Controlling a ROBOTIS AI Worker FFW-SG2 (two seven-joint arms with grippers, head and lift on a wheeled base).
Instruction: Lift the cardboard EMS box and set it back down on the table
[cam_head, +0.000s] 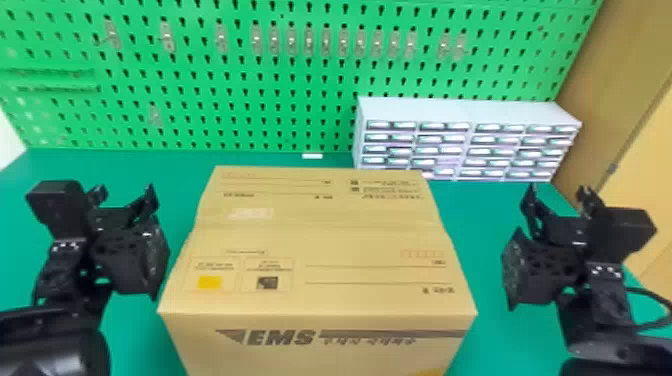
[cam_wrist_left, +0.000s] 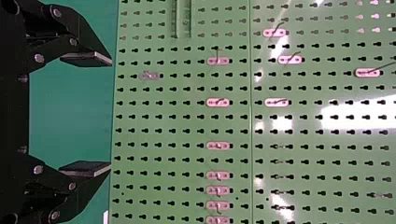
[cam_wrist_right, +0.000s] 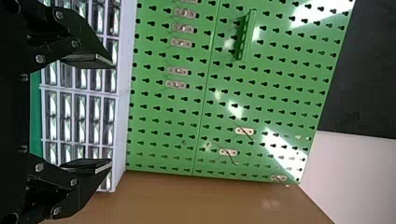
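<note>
The cardboard EMS box lies between the two grippers, with the left gripper off the box's left side and the right gripper off its right side, both apart from the cardboard. The box is over the green table, its printed top facing up and its EMS-marked face turned toward the robot; its underside is hidden. To the box's left, a narrow band of bare table separates its side edge from the left gripper's housing, while the band on its right is somewhat wider. Past the box's far edge, a strip of table runs to the upright green pegboard, and a small white piece lies on that strip. The drawer cabinet stands beyond the box's far right corner, so the space there is tighter than beyond its far left corner. Both grippers have their fingers spread well apart, with open space between the flat pads, as the wrist views show. The fingers point past the box's sides toward the pegboard, level with the far part of its top in the head view, and grasp nothing.
</note>
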